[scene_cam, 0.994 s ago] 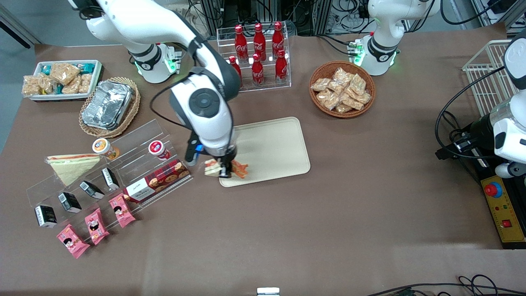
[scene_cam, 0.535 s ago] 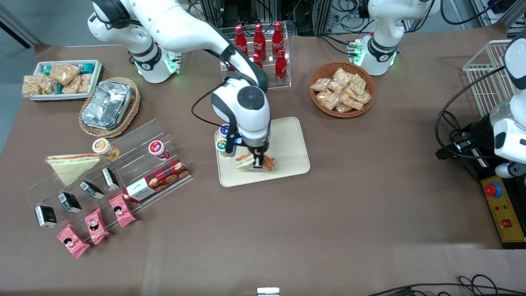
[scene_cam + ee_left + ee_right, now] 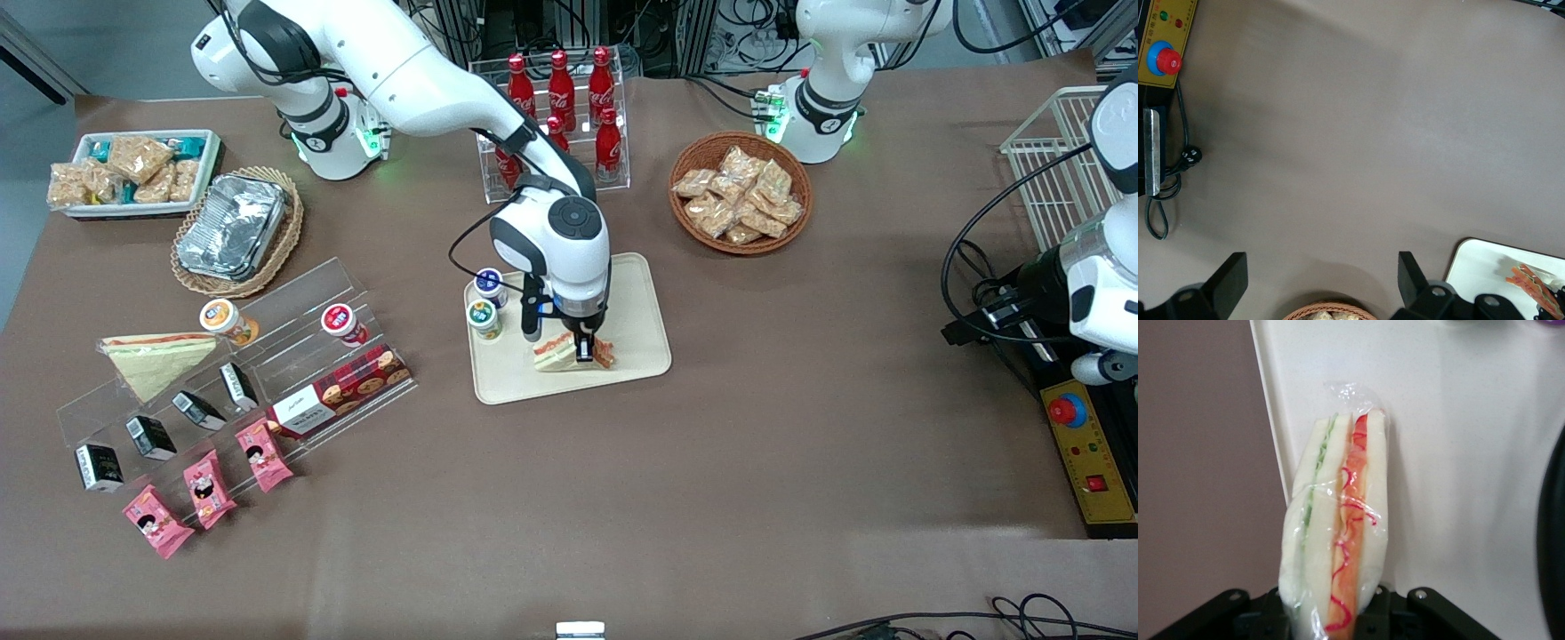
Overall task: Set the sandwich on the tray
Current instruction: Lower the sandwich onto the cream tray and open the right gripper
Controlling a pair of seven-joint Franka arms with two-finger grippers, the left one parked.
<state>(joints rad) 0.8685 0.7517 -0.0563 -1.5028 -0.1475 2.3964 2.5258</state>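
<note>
Sandwich, small clear-wrapped wedge with white bread and orange-red and green filling, is clamped in the right arm's gripper over the large flat cream-beige rectangular plastic tray, at the part of it nearer the front camera; touching the tray or not, can't tell. In the wrist view the sandwich shows its cut edge to the camera, long axis running straight out from the gripper, wrapper tip pointing away from it, alongside the tray's rim. In the front view its long axis lies roughly along the tray's longer side.

Counts: one held sandwich, one pale flat triangular sandwich on the clear acrylic stepped stand, two small lidded cups on the tray, three pink snack packets, six red cola bottles visible in the clear rack.
</note>
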